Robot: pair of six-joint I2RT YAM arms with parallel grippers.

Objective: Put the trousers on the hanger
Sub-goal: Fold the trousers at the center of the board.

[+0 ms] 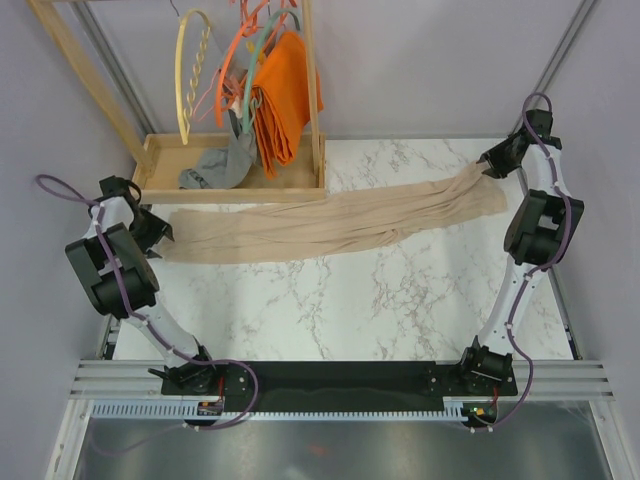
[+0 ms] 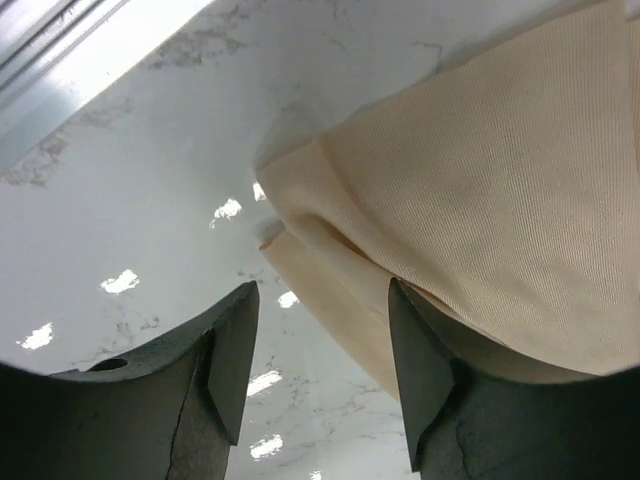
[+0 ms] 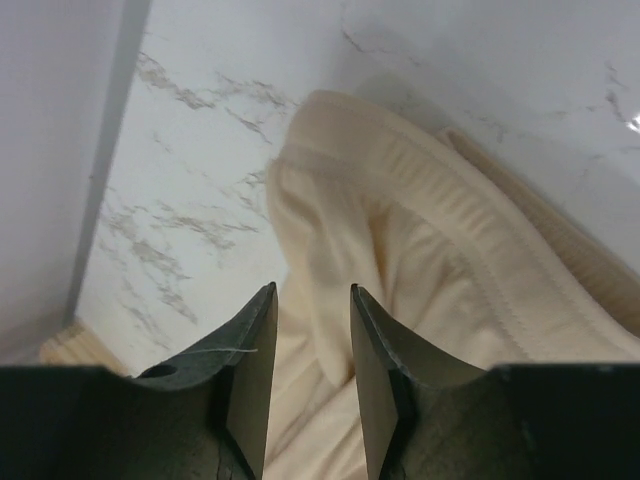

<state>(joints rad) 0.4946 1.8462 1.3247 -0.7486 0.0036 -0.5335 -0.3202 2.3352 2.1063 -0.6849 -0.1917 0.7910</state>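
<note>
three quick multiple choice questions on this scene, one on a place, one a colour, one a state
1. Where do the trousers lie? A) stretched across the marble table B) draped on a hanger C) on the floor
2. What colour is the cloth hanging at the back? A) teal B) orange C) black
3. How do the fingers of the left gripper stand? A) shut on the trousers B) shut on a hanger C) apart

A, they lie flat on the marble, away from the cream hanger; B, it is bright orange; C, a clear gap shows between them.
</note>
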